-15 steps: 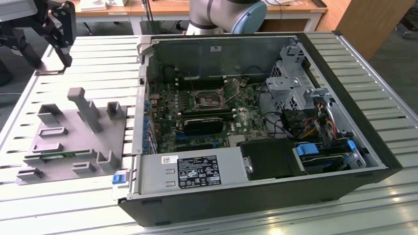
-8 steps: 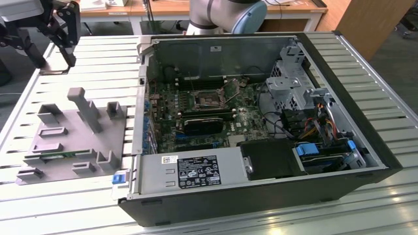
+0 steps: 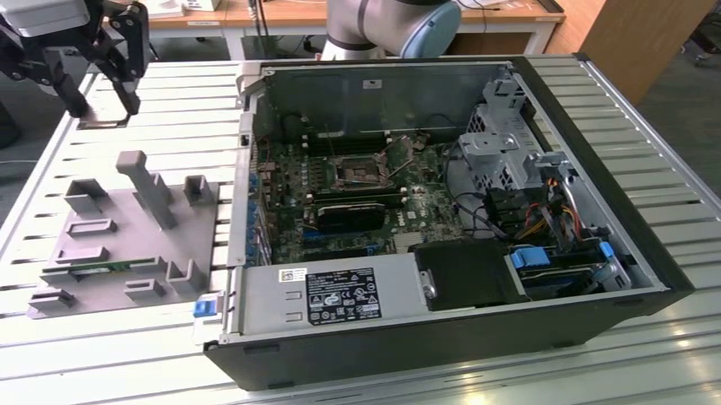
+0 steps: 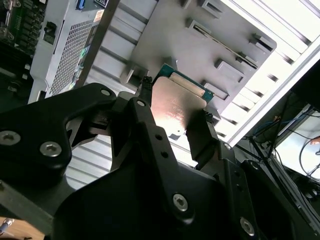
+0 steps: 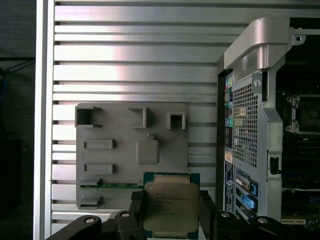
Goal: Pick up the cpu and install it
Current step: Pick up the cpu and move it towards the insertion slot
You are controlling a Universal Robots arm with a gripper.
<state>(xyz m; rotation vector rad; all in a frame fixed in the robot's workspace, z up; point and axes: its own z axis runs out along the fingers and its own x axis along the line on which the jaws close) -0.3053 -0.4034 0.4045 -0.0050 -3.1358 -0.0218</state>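
At the exterior view's left, the gripper is hanging near the grey parts tray, its fingers clamping the cpu by two opposite edges. The open computer case is lying rightward.

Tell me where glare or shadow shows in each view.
Exterior view: glare whitens the slatted table at the lower corners, while the inside of the computer case lies in shade. Second wrist view: the table's slats burn out white and the chip carries a warm sheen. First wrist view: even light, one bright band across the slats.
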